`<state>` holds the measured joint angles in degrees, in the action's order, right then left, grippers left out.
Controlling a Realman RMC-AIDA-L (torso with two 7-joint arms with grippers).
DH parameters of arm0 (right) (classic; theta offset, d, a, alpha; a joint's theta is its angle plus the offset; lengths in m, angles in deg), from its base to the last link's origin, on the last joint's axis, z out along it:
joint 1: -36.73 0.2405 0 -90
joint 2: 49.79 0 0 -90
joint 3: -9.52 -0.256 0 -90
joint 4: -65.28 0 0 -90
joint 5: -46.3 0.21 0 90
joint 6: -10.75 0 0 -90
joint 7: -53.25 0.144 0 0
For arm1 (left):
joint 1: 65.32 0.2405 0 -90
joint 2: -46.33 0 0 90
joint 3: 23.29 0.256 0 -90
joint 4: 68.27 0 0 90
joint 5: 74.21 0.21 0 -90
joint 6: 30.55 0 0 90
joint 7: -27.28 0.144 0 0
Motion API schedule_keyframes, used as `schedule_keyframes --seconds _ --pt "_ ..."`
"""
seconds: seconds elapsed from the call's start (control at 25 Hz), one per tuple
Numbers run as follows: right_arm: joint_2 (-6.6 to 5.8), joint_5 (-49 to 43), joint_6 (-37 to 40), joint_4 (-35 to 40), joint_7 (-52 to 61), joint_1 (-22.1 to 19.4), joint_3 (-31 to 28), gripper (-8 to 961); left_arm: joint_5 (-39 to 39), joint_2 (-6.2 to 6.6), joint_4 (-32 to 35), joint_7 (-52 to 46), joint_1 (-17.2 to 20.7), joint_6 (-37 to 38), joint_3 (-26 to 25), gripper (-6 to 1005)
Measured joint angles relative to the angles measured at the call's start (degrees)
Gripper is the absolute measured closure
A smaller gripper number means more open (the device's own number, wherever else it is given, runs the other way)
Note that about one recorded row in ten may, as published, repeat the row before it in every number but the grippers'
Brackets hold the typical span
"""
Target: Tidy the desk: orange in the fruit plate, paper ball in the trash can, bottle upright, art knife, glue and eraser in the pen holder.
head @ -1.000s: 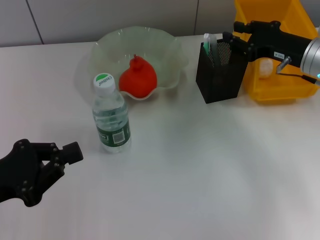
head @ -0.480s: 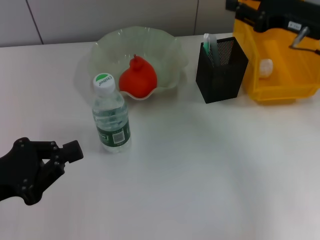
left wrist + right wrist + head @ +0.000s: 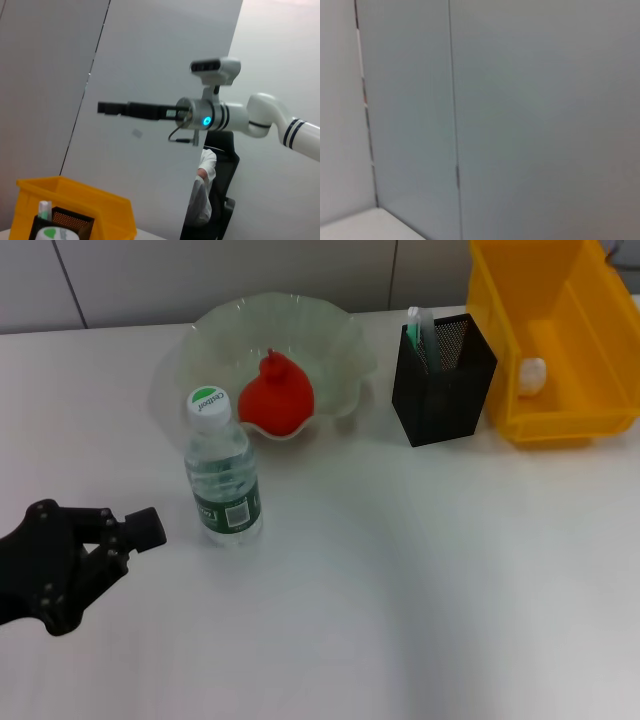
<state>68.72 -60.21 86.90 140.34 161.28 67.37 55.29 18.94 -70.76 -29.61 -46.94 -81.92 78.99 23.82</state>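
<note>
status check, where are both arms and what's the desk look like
Left pincer low beside the upright bottle, holding nothing. Right pincer raised high off the desk. Orange in the plate, paper ball in the yellow bin.

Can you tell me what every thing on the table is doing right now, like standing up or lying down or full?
bottle: upright, cap on.
orange: in the fruit plate.
pen holder: upright, holding a green and white item.
yellow bin: holds a small white thing.
left gripper: low, beside the bottle, holding nothing.
right gripper: raised high, away from the table.
</note>
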Motion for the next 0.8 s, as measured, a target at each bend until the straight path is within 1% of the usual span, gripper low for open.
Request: schedule_keyframes --seconds 0.08,0.12,0.16,0.2,0.32,0.52,0.56,0.6,0.72,0.76,0.8 --pt "-0.73 0.02 1.62 2.43 4.32 0.26 -0.28 579 0.00 0.11 0.01 -0.09 -0.21 0.05 0.01 1001" --pt "-1.28 0.21 2.45 3.45 6.59 0.37 -0.33 579 0.00 0.29 0.03 -0.22 -0.49 0.14 0.01 1001" --pt "-2.44 0.83 3.74 4.46 9.65 0.47 -0.41 579 -0.01 0.53 0.07 -0.51 -1.02 0.41 -0.14 1001" --pt "-2.44 0.83 3.74 4.46 9.65 0.47 -0.41 580 -0.03 0.66 0.09 -0.62 -1.28 0.55 -0.32 1001" --pt "-3.69 1.95 5.62 4.50 11.75 0.72 -1.70 580 -0.08 1.04 0.11 -0.68 -1.71 0.74 -0.59 1001" --pt "-4.84 2.44 10.46 2.95 12.92 1.64 -6.49 581 -0.09 1.18 0.11 -0.71 -1.83 0.75 -0.60 1001" --pt "-5.19 2.45 12.66 2.73 13.32 1.85 -7.65 581 -0.09 1.32 0.11 -0.81 -2.01 0.77 -0.61 1001" --pt "-5.19 2.45 12.66 2.73 13.32 1.85 -7.65 581 -0.09 1.76 0.31 -1.56 -2.31 0.81 -0.62 1001" --pt "-5.41 2.53 16.75 2.73 13.61 1.57 -9.41 582 -0.09 1.83 0.72 -1.78 -2.48 0.86 -0.62 1001" --pt "-5.42 2.81 19.32 2.73 13.61 1.02 -10.20 582 -0.05 1.85 0.92 -1.84 -2.91 0.82 -0.62 1001" --pt "-5.42 2.81 19.32 2.73 13.61 1.02 -10.20 589 -0.05 1.85 0.92 -1.84 -2.91 0.82 -0.62 1001"
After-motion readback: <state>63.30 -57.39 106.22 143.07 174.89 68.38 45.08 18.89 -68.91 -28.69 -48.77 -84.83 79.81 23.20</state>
